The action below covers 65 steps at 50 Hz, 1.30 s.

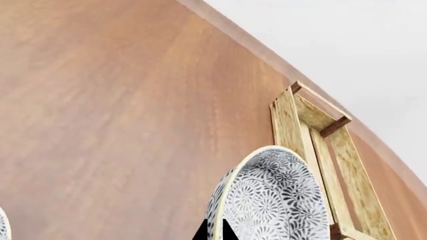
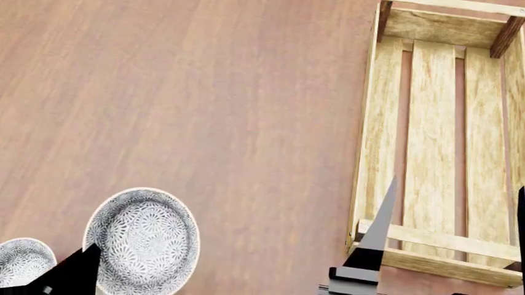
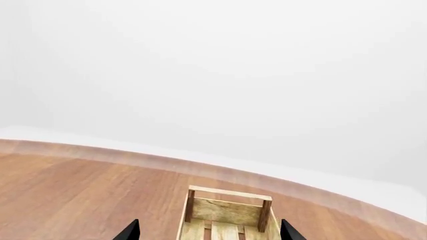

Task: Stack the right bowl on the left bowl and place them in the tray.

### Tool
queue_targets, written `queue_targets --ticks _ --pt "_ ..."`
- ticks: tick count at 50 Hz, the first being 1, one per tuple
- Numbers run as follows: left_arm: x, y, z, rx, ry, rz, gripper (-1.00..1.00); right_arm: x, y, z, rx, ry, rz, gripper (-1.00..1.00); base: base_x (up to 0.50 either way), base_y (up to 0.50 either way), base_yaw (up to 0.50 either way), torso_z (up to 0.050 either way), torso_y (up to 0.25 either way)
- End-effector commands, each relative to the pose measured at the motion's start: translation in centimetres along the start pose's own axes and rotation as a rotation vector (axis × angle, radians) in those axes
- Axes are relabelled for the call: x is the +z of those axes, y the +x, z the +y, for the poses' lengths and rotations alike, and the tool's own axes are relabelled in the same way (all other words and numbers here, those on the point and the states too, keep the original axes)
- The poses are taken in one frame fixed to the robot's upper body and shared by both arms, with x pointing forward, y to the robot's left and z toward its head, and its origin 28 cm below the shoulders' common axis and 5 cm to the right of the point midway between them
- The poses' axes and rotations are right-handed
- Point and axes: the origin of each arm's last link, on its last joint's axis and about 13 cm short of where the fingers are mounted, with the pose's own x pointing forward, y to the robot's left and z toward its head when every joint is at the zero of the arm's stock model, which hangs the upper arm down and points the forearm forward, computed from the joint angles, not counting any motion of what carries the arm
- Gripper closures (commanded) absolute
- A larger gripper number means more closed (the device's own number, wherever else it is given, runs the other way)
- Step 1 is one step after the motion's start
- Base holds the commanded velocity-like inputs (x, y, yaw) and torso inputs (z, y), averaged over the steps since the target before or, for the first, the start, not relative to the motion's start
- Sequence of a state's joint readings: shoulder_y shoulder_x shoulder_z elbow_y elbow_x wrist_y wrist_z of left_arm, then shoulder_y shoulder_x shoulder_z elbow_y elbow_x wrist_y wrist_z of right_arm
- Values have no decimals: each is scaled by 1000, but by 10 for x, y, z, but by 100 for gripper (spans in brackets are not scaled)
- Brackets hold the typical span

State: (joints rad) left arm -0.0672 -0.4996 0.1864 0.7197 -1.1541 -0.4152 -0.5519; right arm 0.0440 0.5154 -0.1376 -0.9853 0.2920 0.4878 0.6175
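L gripper (image 2: 70, 273) is gripping the big bowl (image 2: 144, 239) by its rim, lifted and tilted, w/ small bowl (image 2: 23, 261) beside it. R gripper (image 3: 209, 231) is hanging open over the empty tray (image 2: 431, 147), prob. waiting.

The head view looks steeply down on the tabletop (image 2: 205, 92), close above it. The left wrist view sits low and tilted beside a patterned bowl (image 1: 277, 200). The right wrist view faces level outward. All three share the tray (image 2: 431, 141).
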Motion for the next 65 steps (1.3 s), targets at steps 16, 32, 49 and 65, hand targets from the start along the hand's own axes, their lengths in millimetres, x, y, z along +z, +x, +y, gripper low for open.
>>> queue_targets --ticks 16,32,49,65 --pt "22 -4 29 131 -37 -114 100 -1 0 0 3 -1 3 -100 0 0 0 0 1" --pt "24 -9 47 222 -63 -144 100 -2 0 1 6 -3 6 -100 0 0 0 0 0" --pt "19 -11 68 304 -104 -155 100 -1 0 2 6 -5 6 -100 0 0 0 0 0" --pt "13 -10 79 359 -138 -137 100 0 0 1 4 -5 6 -100 0 0 0 0 1"
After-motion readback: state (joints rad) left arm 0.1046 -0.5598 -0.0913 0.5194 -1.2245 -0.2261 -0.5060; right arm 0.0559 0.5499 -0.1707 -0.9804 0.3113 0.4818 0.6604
